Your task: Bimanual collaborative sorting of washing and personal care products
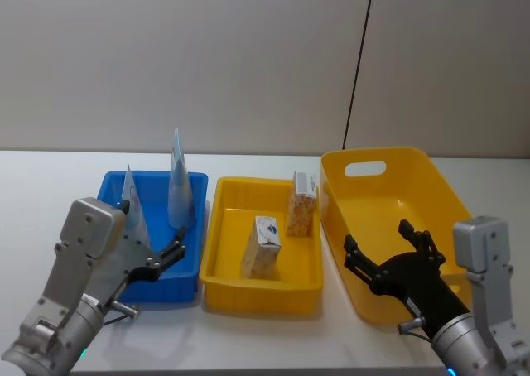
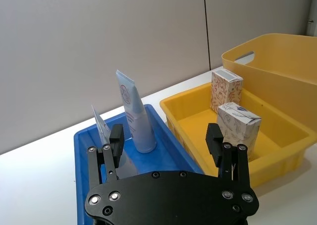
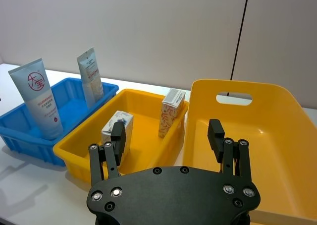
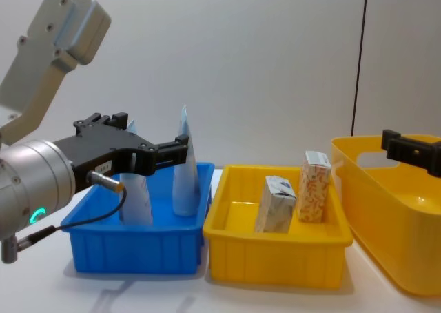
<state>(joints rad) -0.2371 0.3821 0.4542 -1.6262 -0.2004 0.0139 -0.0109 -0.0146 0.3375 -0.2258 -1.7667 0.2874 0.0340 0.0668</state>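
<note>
In the tray [image 1: 261,294], the white carton [image 1: 262,247] blocks the middle and the orange carton [image 1: 302,204] the far right corner, its left half open; left of it tubes [image 1: 180,185] stand, right of it a deep bin [image 1: 435,190] gapes

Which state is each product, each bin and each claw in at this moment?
rear tube: upright in blue bin
front tube: upright in blue bin
whitish-blue carton: standing in yellow tray
orange carton: standing in yellow tray
large yellow bin: no product inside
left claw: open, near front tube
right claw: open, over large yellow bin
</note>
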